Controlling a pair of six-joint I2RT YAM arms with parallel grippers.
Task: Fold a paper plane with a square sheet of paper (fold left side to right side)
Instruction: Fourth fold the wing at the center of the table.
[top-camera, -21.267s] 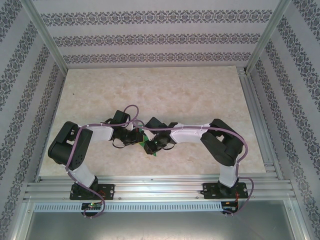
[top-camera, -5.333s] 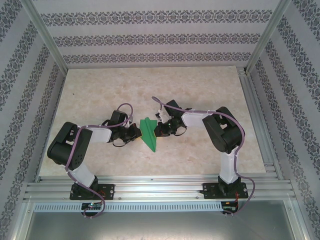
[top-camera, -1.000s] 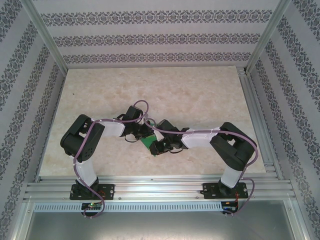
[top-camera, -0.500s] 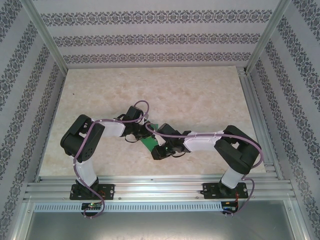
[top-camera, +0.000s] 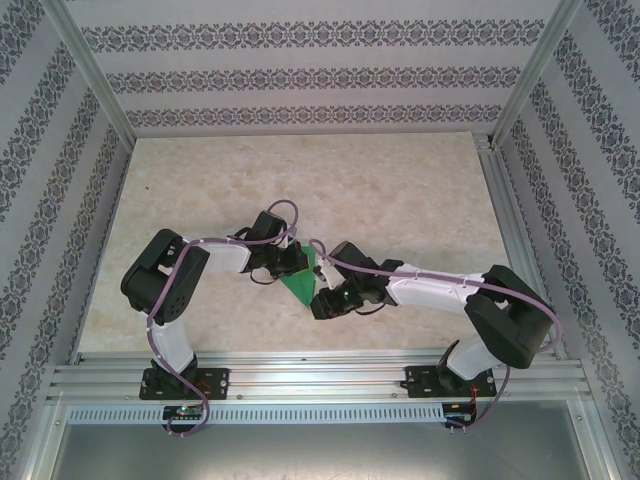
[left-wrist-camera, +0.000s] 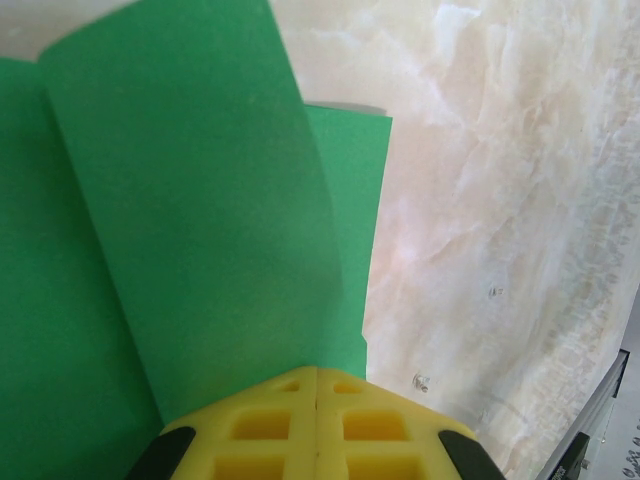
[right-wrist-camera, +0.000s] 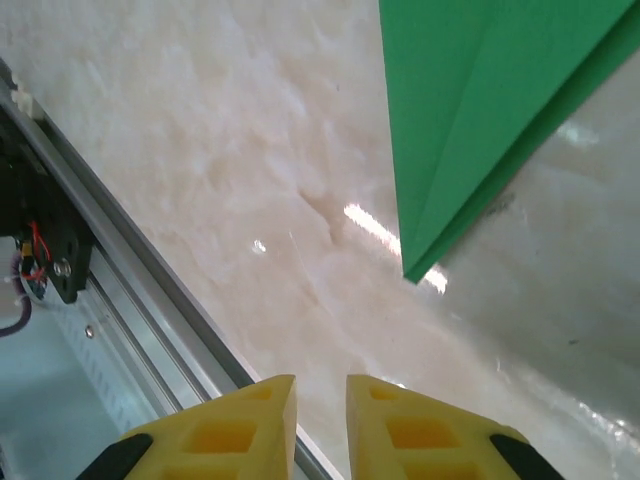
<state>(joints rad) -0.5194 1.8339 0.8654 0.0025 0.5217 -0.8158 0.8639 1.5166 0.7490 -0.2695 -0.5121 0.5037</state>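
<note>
The green paper plane lies folded into a pointed shape at the table's middle, its tip toward the near edge. My left gripper is shut, and its yellow fingertips rest on the paper where a flap curves up off the layer below. My right gripper hovers just near and right of the paper's tip. Its fingers stand slightly apart with nothing between them, pointing at bare table.
The aluminium rail along the table's near edge runs close in front of the right gripper. Patterned walls and frame posts enclose the marble table, with free room at the back and on both sides.
My right gripper has slid off the paper toward the near edge while its elbow swung out to the right, uncovering more green. The left arm has moved to the right.
</note>
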